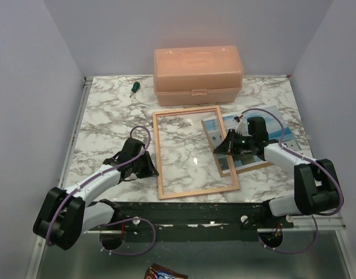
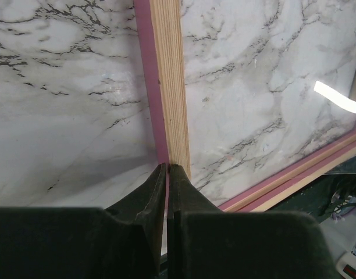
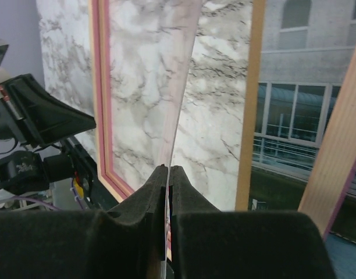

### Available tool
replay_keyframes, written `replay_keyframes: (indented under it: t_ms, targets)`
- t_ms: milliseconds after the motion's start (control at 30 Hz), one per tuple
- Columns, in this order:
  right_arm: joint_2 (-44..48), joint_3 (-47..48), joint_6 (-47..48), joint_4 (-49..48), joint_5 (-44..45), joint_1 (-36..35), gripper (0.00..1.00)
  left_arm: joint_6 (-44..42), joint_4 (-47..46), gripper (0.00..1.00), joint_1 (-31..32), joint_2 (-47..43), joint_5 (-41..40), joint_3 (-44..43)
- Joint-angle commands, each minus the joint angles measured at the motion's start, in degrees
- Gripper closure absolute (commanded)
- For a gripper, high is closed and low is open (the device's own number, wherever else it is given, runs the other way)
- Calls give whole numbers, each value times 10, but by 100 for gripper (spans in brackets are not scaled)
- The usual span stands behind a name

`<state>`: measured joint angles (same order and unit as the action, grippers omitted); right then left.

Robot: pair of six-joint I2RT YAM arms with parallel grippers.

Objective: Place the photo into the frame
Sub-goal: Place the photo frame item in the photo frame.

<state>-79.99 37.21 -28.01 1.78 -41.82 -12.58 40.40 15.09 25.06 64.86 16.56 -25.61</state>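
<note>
While the thin, rectangular, pink-edged pale-wood frame [image 1: 187, 111] lies mid-way across the marble table [image 1: 108, 116], the left gripper [image 1: 150, 167] pinches its left rail. The right gripper [image 1: 220, 149] clamps a thin clear pane [image 3: 181, 104]. The glossy building photo [image 1: 280, 131] lies near the table's right edge.

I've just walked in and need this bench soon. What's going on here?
Two robot arms are working on a picture frame. The frame lies back-up on the marble table. The left gripper is pinched on its left rail, and the right gripper is shut on the edge of a thin clear pane at the frame's right side. The photo lies off to the right, overlapping a brown backing board, and is not yet in the frame.
</note>
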Motion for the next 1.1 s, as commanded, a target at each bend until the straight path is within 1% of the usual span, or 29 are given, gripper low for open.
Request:
replay_keyframes:
  t_ms: [0,100,233,367,500,567,667,767,900,967,1033,1067]
  targets:
    - [-31,14,12,46,19,-20,88,-18,29,92,0,23,-28,18]
    - [-44,21,13,61,43,-21,81,-17,29,92,0,23,-28,18]
    - [-55,31,15,82,68,-22,60,-18,28,92,0,24,-27,18]
    - [-59,38,17,97,88,-28,42,-19,29,92,0,25,-27,17]
    - [-59,44,17,112,120,-39,27,-19,29,93,0,25,-26,17]
    - [-60,46,16,117,134,-47,22,-19,28,93,0,25,-26,17]
    - [-65,47,12,121,151,-59,19,-19,29,93,0,26,-26,16]
    - [-65,47,10,120,158,-63,19,-19,28,93,0,26,-25,17]
    - [-42,40,6,114,164,-64,20,-19,30,91,0,23,-26,17]
    - [-29,39,3,114,160,-64,21,-18,28,85,0,12,-26,19]
    - [-12,35,-4,109,150,-63,21,-17,26,72,0,-5,-26,22]
    - [-6,33,-9,106,143,-64,22,-16,29,64,0,-15,-27,23]
